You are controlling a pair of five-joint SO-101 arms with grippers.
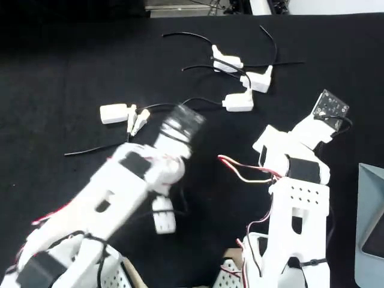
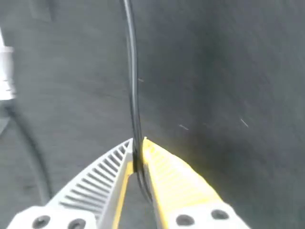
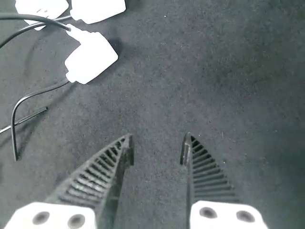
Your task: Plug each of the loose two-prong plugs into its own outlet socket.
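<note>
Left hand (image 2: pixel 138 143) is clenched on a thin black cable (image 2: pixel 132 71) above the black table (image 1: pixel 72 66). Right hand (image 3: pixel 156 143) hangs released over the cloth at the right. A white block (image 1: pixel 114 113) lies at the left, two small plugs (image 1: pixel 137 122) just beside its right end. Three white outlet sockets (image 1: pixel 239 102) cluster at the far centre.
</note>
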